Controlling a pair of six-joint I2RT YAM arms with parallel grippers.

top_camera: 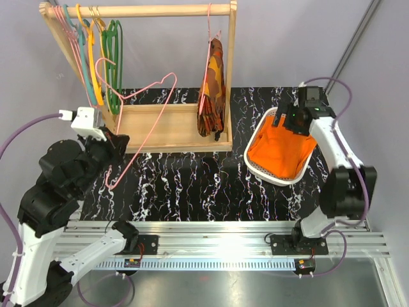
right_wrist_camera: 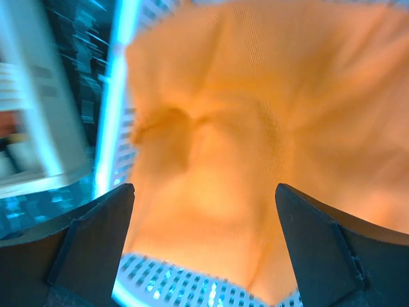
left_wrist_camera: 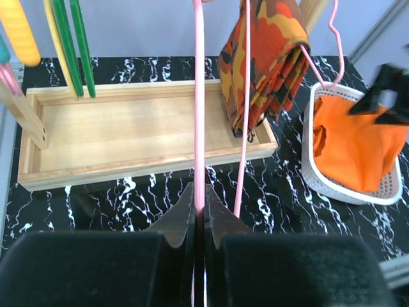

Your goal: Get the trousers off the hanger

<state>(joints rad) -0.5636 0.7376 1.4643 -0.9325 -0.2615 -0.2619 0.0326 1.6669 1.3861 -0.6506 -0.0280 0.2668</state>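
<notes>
- The trousers [top_camera: 281, 152] lie crumpled inside the white basket [top_camera: 257, 166] at 3 o'clock on the table [top_camera: 192, 192], well apart from the hanger.
- The hanger [left_wrist_camera: 199, 96] carries no cloth. It stands at 9 o'clock in the top view, tilted, with its lower wire hanging in front of the wooden tray [left_wrist_camera: 128, 167].
- Judgement: separation looks complete. What remains is parking the hanger and clearing the arm above the basket.
- Risk 1: the hanger is gripped at one point on a thin wire. It may pivot or slide in the pinch if the arm turns quickly.
- Risk 2: the free end of the hanger sits near the green and yellow hangers [top_camera: 105, 51] at 11 o'clock on the rack [top_camera: 160, 10]. A careless swing could hook them or strike the tray.
- Risk 3: a spread finger that dips into the folds could drag the trousers up over the rim, or nudge the light basket toward the table's 3 o'clock edge.
- Left gripper [top_camera: 118, 142]: fully closed, both fingers clamped on the pink wire, as the left wrist view shows.
- Right gripper [top_camera: 293, 120]: spread to its widest above the basket and holding nothing. In the right wrist view orange cloth fills the gap between the fingers; contact cannot be confirmed.
- The patterned garment [top_camera: 212, 89] hangs on its own hanger at 12 o'clock, clear of both arms.
</notes>
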